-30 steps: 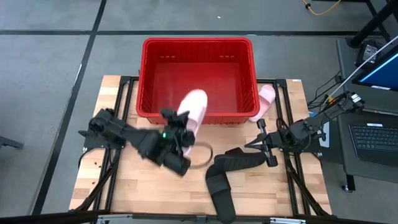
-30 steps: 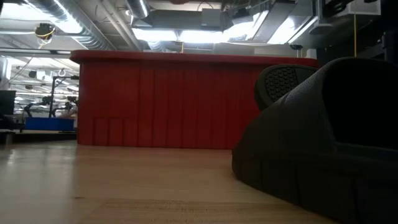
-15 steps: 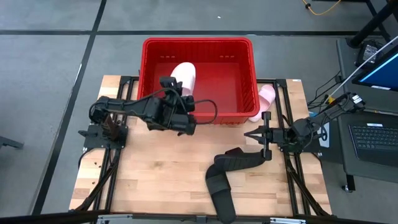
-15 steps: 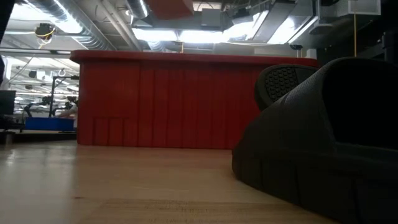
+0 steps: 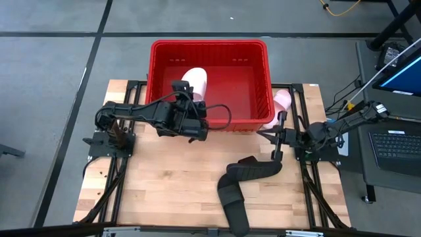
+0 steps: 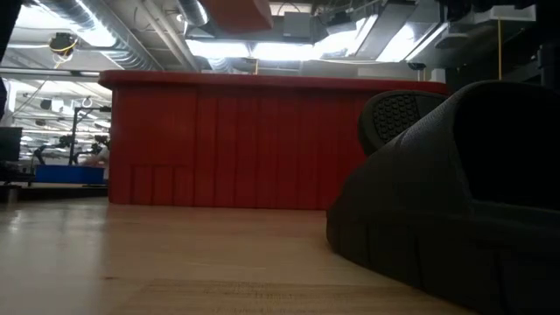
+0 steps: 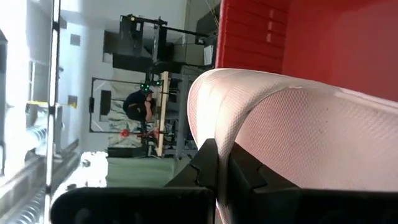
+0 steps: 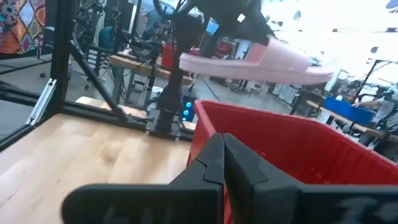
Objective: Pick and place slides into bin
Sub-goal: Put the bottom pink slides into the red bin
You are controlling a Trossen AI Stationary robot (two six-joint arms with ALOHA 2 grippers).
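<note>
1. While my left gripper hangs over the near wall of the bin, it is clamped on one pale pink slide. The left wrist view shows the fingers pinched on the sandal's edge.
2. That slide sits above the bin's left half, clear of the floor as far as I can judge. Its long axis runs from the gripper toward the bin's far wall, so it points away from me and across the short way of the bin.
3. The relation that matters: the sandal already lies inside the rim's outline, ahead of the fingers. I judge the next move is simply a release, perhaps after lowering a little.
4. My right gripper waits near the bin's right front corner with its fingers closed on nothing.
5. The second pink slide lies just outside the bin's right wall, and the two black slides lie on the table in front. The right arm is nearer to all three.
</note>
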